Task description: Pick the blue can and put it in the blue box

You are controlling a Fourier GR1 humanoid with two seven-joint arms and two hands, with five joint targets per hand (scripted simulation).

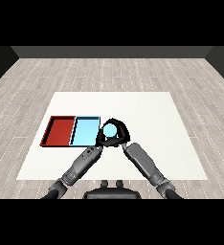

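Right hand (123,135): curled round the blue can (111,131) from the right side, holding it.
Left hand (102,136): also at the can, fingers curled against its left side, so both hands close round it together.
Blue can: between the two hands, seen from above as a pale blue disc; just to the right of the blue tray (85,132), not yet over it. Whether it is lifted off the counter (152,115) or resting on it, I cannot tell.
Blue tray: lies beside the red tray (60,130), their long sides touching; nothing shows inside either.
Step in hand: the grasp looks made, so the carry to the tray is what remains.
Next move: probably a short shift to the left, keeping the can upright, until it sits above the blue tray's floor, then lower and let go.
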